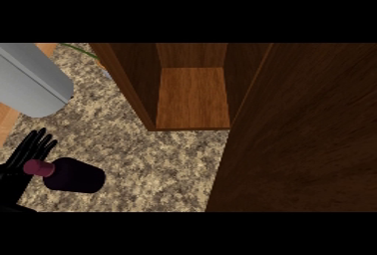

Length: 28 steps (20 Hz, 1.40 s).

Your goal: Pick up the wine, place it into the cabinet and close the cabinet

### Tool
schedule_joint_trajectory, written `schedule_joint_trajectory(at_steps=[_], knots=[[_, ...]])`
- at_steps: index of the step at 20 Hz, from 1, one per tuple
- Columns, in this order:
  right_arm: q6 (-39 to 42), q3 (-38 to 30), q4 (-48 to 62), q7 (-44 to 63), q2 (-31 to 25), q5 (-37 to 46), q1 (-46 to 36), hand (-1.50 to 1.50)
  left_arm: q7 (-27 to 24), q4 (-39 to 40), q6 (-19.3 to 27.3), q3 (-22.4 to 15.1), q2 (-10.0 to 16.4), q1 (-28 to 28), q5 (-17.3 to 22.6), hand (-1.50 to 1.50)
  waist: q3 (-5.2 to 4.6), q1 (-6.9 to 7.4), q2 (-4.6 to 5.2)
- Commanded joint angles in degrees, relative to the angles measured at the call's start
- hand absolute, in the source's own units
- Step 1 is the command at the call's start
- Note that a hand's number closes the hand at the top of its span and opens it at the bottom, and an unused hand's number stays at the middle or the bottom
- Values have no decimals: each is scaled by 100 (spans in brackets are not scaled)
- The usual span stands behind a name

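One wine bottle (74, 175) sits on the counter (147, 159), down and to the left of the cabinet (132, 74) and well apart from it. Its body is a dark, smooth, rounded shape, nearly black, topped by a short maroon cap (38, 168) that points away from the cabinet.

That cap lies right against the left hand (13, 172), which is farther from the cabinet than the bottle. The black fingers (37, 142) are straight and fanned out, rising past the cap rather than wrapped round it, so the hand is released and grasps nothing. Whether the palm actually touches the cap cannot be told.

The counter is speckled stone in beige and brown, running from the bottle up to the cabinet's foot. The cabinet is dark brown wood with visible grain, and it stands open. Its inner floor (193, 97) is a lighter, warmer plank. Its door (302, 144), a broad flat dark panel, is swung out on the cabinet's right. Left of the cabinet lies a smooth grey cylinder (29, 79) with a rounded end.
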Motion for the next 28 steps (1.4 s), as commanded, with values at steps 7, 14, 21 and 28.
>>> schedule_joint_trajectory(at_steps=[7, 14, 21, 28], knots=[[-97, 63, -1135, 513, -414, 718, 113, -150, -1629, 1624, 215, -106, 226, -248, -965, -150, -4, -22, -7], [-303, 540, -888, -219, -513, 686, 607, -150, -1609, 2646, 35, -446, 128, -831, -951, -150, 4, -56, 1], [-363, 504, -1097, -146, -833, 671, 571, -150, -2026, 3238, -79, -632, 281, -1038, -1016, -150, -3, -100, -10], [-555, 509, -1091, -2, -858, 630, 421, -150, -2467, 3310, 185, -979, 31, -980, -1137, -150, -5, -56, -25]])
